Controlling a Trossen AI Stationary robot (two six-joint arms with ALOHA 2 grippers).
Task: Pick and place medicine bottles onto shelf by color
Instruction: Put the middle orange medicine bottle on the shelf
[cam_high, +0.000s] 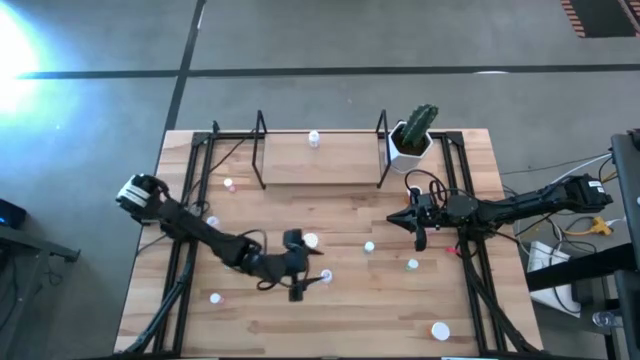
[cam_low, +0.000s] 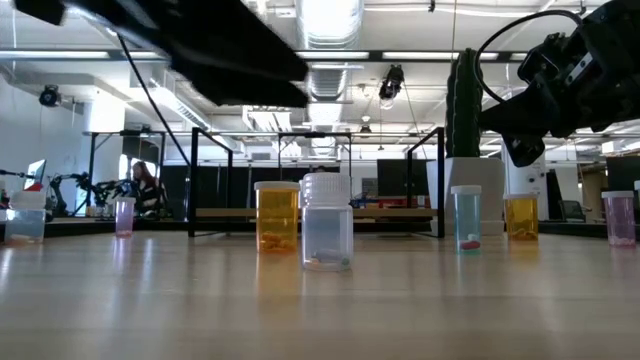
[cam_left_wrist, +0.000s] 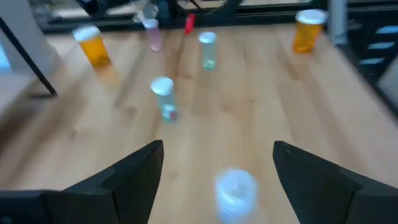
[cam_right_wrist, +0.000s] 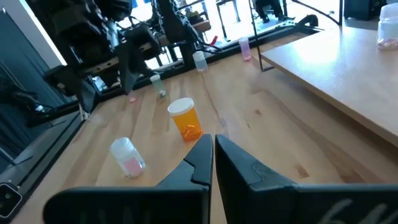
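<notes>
The shelf (cam_high: 320, 165) stands at the far edge of the table (cam_high: 330, 320), and everything here is placed from it. One small bottle with a white cap (cam_high: 314, 139) sits on the shelf, near its back edge. A cactus in a white pot (cam_high: 411, 140) stands just beside the shelf's right end.

The left gripper (cam_high: 298, 270) is in front of the shelf, near the middle of the table. Its two fingers (cam_left_wrist: 127, 177) are spread wide, with nothing between them. A clear bottle (cam_left_wrist: 235, 193) stands just ahead of them, in line with the gap.

The right gripper (cam_high: 417, 222) hangs in front of the shelf's right end. Its fingers (cam_right_wrist: 198, 165) are pressed together and hold nothing. An orange bottle (cam_right_wrist: 186, 118) stands well past its tips.

More bottles are spread over the table in front of the shelf, well apart from each other. A pink bottle (cam_high: 229, 184) stands just off the shelf's left end.
</notes>
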